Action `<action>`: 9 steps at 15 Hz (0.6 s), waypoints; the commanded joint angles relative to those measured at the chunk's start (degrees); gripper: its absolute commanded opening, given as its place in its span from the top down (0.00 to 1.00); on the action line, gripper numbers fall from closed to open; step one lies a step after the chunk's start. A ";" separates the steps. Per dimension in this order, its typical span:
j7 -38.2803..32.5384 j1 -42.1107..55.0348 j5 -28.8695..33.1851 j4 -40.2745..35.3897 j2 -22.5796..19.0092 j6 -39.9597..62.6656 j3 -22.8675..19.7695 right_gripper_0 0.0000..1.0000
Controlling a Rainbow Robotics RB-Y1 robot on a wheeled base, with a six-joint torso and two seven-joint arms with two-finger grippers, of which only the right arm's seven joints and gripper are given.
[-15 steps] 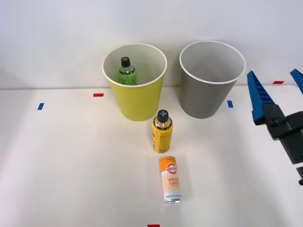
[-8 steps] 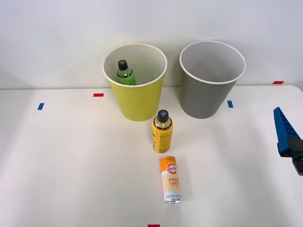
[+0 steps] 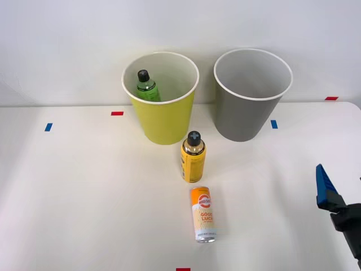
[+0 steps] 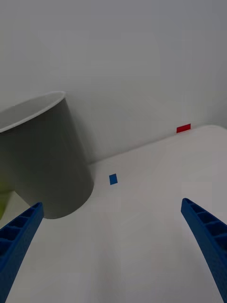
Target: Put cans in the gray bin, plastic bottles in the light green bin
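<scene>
1. The can (image 3: 203,214) lies on its side on the white table (image 3: 84,197) at lower centre of the front view, orange top and cream body with "GOOD LUCK" print, untouched and not yet binned.
2. Just behind it, nearer the middle of the frame, the yellow-orange bottle (image 3: 193,157) stands upright with its black cap on, close to the can but apart from it.
3. The green bottle (image 3: 146,86) lies inside the light green bin (image 3: 162,121) at upper centre-left. Over the last second it has tipped a little toward the bin's left wall, so it looks freshly dropped and settling; one of the two bottles is sorted.
4. The gray bin (image 3: 248,113) at upper centre-right looks empty, though its floor is hidden from here.
5. The right gripper (image 4: 113,258) has pulled away from the bins: a second ago it was high at the right edge beside the gray bin, and now only a blue finger (image 3: 324,186) shows at the lower right corner, well apart from every item.
6. In the wrist view its fingers (image 4: 19,239) are spread wide at the two lower corners, holding nothing, facing the gray bin (image 4: 42,161) and a blue tape mark (image 4: 113,179).
7. I judge the arm is resetting for the next pick, the yellow-orange bottle or the can.
</scene>
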 commanded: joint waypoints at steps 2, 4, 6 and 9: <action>1.11 -4.46 0.58 9.83 3.63 -4.52 -0.28 0.00; 1.99 -5.34 1.29 12.99 5.47 -6.80 -0.28 0.00; 2.52 -4.72 1.73 13.08 6.35 -6.80 -0.37 0.00; 3.31 -4.28 2.52 13.08 6.35 -6.80 -0.55 0.00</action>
